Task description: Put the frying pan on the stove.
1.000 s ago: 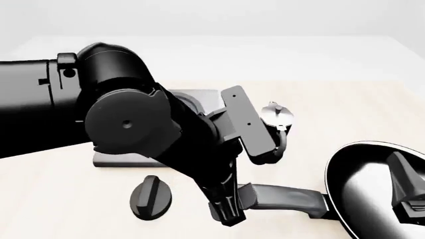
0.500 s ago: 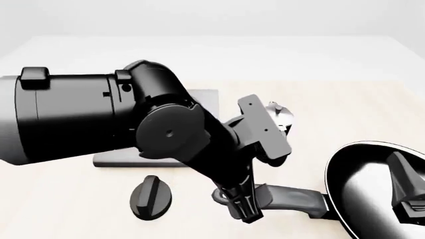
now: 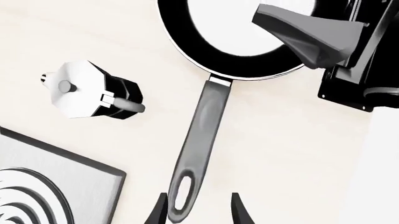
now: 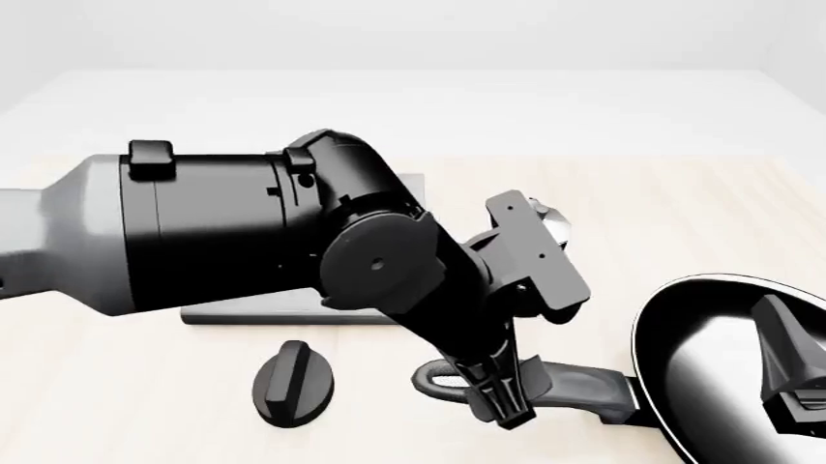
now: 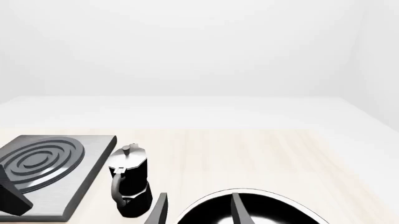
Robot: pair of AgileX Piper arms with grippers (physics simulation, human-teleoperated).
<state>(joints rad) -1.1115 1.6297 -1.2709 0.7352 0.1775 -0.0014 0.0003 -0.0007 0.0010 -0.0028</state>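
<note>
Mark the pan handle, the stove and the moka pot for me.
Pan handle [image 3: 206,126], left wrist view, mid-shaft of the grey handle.
Stove [image 5: 44,156], right wrist view, on the silver rings.
Moka pot [image 5: 130,175], right wrist view, on its black body.
</note>
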